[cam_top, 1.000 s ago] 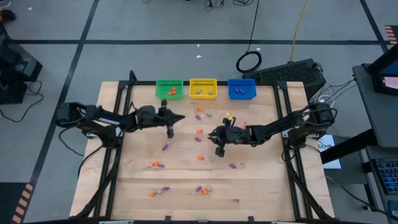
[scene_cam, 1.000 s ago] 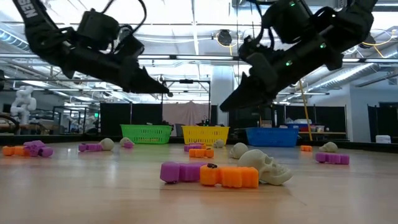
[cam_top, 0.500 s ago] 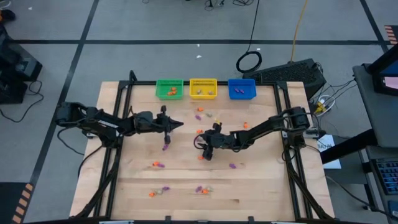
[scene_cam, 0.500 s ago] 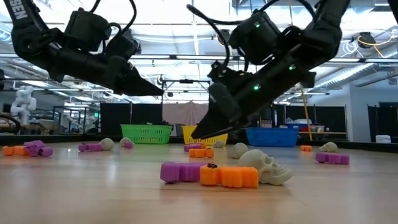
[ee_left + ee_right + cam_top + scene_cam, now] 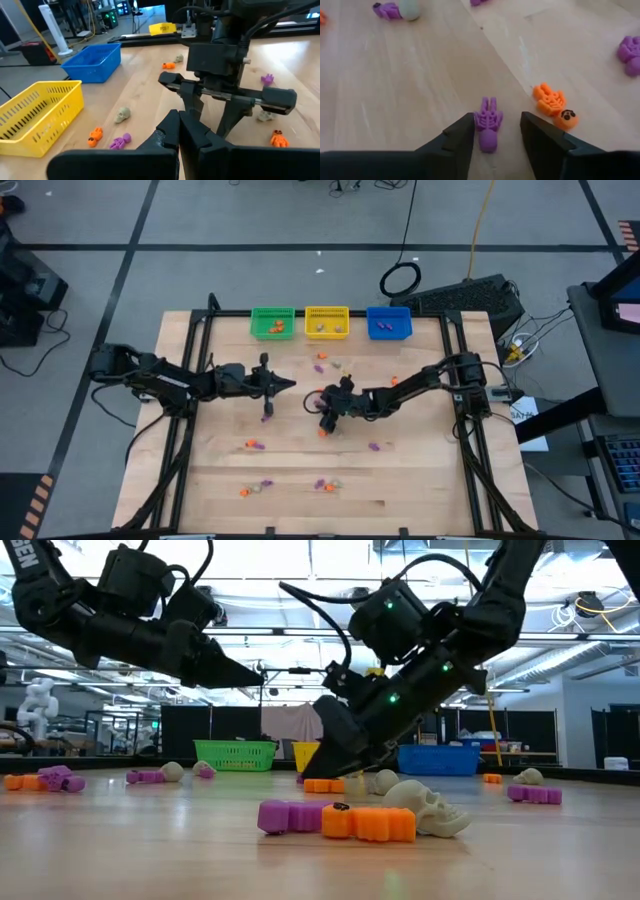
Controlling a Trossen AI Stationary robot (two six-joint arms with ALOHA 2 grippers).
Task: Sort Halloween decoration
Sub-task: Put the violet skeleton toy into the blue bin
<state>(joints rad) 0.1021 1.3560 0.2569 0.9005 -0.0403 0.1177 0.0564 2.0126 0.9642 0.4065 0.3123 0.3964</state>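
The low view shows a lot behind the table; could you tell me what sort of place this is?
Probably a robotics lab or workshop hall: exposed ceiling beams and strip lights, a white humanoid figure by dark equipment racks, and, from above, a taped concrete floor with loose cables.

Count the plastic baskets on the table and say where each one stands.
3, in a row along the table's far edge: the green basket on the left, the yellow basket in the middle, the blue basket on the right. None looks hidden.

This was a robotics lab or workshop hall: a wooden table (image 5: 300, 470) stood on grey floor marked with dark tape lines, cables (image 5: 402, 278) trailed nearby, and the low view showed ceiling strip lights, exposed ducts and other equipment behind.
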